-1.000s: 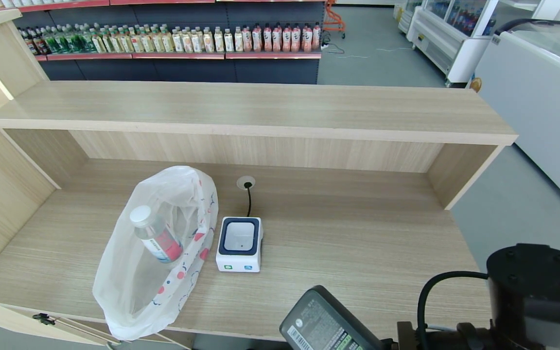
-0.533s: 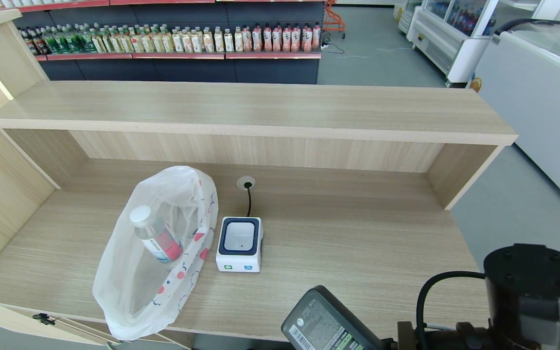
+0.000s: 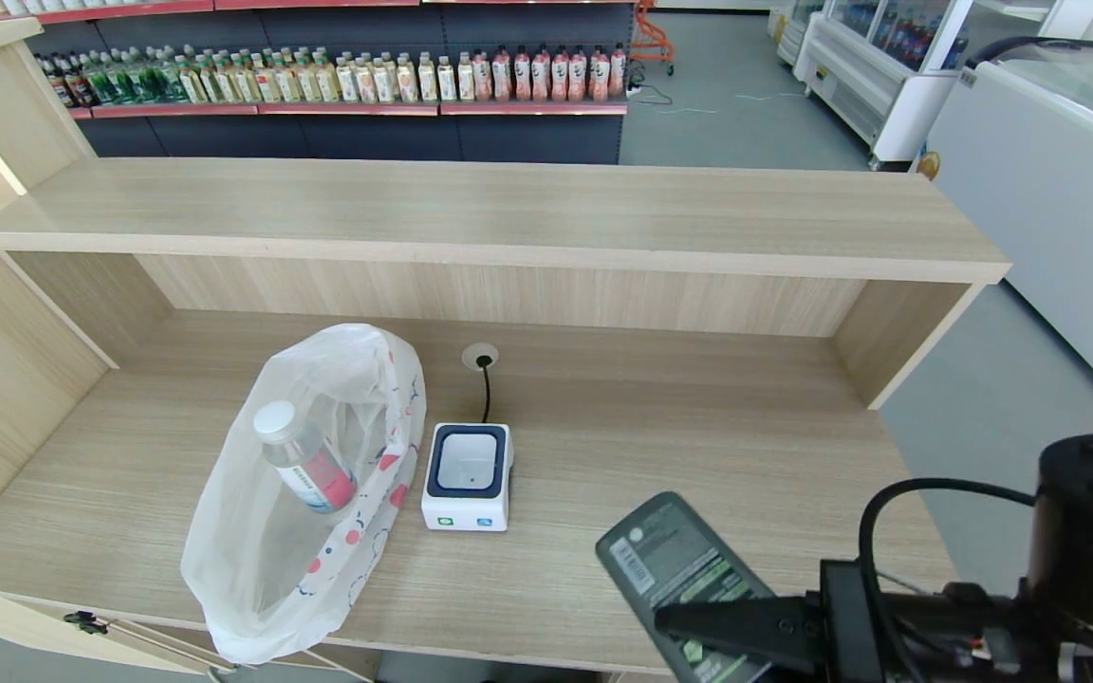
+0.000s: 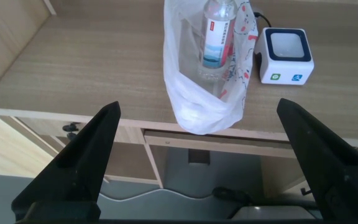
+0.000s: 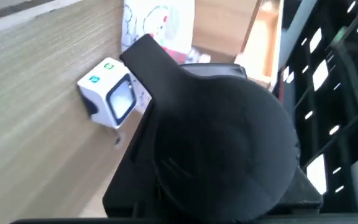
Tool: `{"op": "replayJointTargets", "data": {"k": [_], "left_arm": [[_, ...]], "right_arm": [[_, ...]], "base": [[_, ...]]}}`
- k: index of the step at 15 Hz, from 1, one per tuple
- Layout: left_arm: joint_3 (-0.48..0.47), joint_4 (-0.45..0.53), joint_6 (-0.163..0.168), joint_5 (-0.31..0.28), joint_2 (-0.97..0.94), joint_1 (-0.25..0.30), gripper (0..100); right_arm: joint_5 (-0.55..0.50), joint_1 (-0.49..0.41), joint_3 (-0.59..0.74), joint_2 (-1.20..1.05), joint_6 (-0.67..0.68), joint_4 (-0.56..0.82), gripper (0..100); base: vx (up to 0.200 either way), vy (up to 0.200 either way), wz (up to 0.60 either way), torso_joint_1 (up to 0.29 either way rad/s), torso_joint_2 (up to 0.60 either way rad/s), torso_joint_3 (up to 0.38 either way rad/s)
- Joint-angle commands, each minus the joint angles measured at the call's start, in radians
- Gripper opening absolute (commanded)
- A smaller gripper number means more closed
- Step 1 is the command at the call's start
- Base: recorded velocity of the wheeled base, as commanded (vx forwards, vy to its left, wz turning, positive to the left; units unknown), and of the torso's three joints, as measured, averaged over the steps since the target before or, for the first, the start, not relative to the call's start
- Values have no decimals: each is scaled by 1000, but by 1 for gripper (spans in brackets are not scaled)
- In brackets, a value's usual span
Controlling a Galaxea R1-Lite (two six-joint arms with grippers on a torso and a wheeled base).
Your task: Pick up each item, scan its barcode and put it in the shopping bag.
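R end effector [image 3: 679, 624] clamped on pack [image 3: 689, 560], now lifted fwd over bench [image 3: 698, 427] edge, 4 o'clock of scanner [image 3: 467, 474]. Barcode [image 3: 637, 564] faces up; prob needs flip before scan. L end effector [image 4: 197, 112] wide open, empty. Bag [image 3: 252, 588] at scanner's 9 o'clock.

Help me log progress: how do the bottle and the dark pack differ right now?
The bottle is clear, round and white-capped; the pack is dark and flat. The bottle sits in the bag; the pack is held by the right hand over the counter's near edge. The bottle leans; the pack's barcode faces up. Both carry printed labels.
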Motion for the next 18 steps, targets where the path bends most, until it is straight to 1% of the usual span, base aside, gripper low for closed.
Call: {"op": "replayJointTargets", "data": {"k": [1,2,3,4,5,6,7,8,9,10,11,12,13,16,18], "left_arm": [[0,0,1,0,0,1,100],[0,0,-1,0,0,1,100],[0,0,1,0,0,1,100],[0,0,1,0,0,1,100],[0,0,-1,0,0,-1,100],[0,0,-1,0,0,1,100],[0,0,1,0,0,1,100],[0,0,1,0,0,1,100],[0,0,-1,0,0,1,100],[0,0,1,0,0,1,100],[0,0,1,0,0,1,100],[0,0,-1,0,0,1,100],[0,0,-1,0,0,-1,100],[0,0,1,0,0,1,100],[0,0,2,0,0,1,100]], "right_arm": [[-116,-142,52,-191,248,-55,0],[-114,-182,71,-217,324,-54,0],[-120,-182,57,-222,436,-51,0],[-123,-192,31,-236,594,-48,0],[-160,-219,-26,-234,834,-48,0],[-234,-248,-66,-234,1009,-48,0],[-455,-292,-127,-211,1385,-46,0],[-542,-303,-147,-193,1569,-43,0],[-677,-350,-204,-139,2016,67,0],[-660,-375,-216,-147,2221,212,0],[-622,-372,-216,-164,2416,317,0],[-570,-357,-213,-176,2545,360,0],[-545,-337,-199,-179,2588,362,0],[-504,-321,-178,-156,2605,363,0],[-501,-321,-179,-145,2608,363,0]], "base": [[0,0,0,0,0,0],[0,0,0,0,0,0],[0,0,0,0,0,0],[0,0,0,0,0,0],[0,0,0,0,0,0],[0,0,0,0,0,0],[0,0,0,0,0,0],[0,0,0,0,0,0],[0,0,0,0,0,0],[0,0,0,0,0,0],[0,0,0,0,0,0],[0,0,0,0,0,0],[0,0,0,0,0,0],[0,0,0,0,0,0],[0,0,0,0,0,0]]}}
